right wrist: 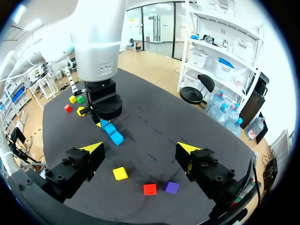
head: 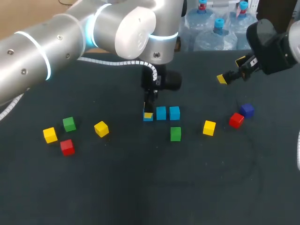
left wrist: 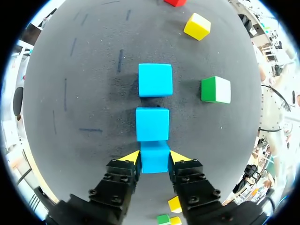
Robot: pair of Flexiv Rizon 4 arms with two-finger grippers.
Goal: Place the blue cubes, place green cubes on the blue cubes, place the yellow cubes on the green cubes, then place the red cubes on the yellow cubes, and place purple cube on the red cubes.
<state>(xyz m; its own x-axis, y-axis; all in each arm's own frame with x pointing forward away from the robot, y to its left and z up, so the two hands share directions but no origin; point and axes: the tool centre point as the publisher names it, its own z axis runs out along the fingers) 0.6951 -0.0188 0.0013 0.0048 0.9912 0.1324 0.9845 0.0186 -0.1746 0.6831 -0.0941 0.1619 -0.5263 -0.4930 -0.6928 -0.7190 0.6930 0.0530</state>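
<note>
Your L gripper (left wrist: 154, 158) is down at the table (head: 140, 197), clenched on a blue cube (left wrist: 154, 161). Both yellow tips press its sides in the L wrist view. That cube is the end of a row of 3 blues. The mid blue (left wrist: 152, 123) sits just off it, and the far blue (left wrist: 155, 80) sits just past w/ a small gap. In the head view the row runs sideways near table centre, w/ the L arm (head: 56, 47) reaching in over it.

A green cube (head: 175, 133) lies on the table just in front of the far blue, not touching. Off to the right are a yellow cube (head: 209, 127), a red cube (head: 236, 120) and a purple cube (head: 247, 110); red & purple are just beside each other.

A left group lies well apart from the row: outer yellow (head: 50, 135), left green (head: 69, 123), inner yellow (head: 101, 128), left red (head: 67, 146).

Your R gripper (right wrist: 140, 149) is released, fingers spread wide, and hangs above the table's right rear. In the R wrist view the yellow, red & purple cubes lie on the table below it.
</note>
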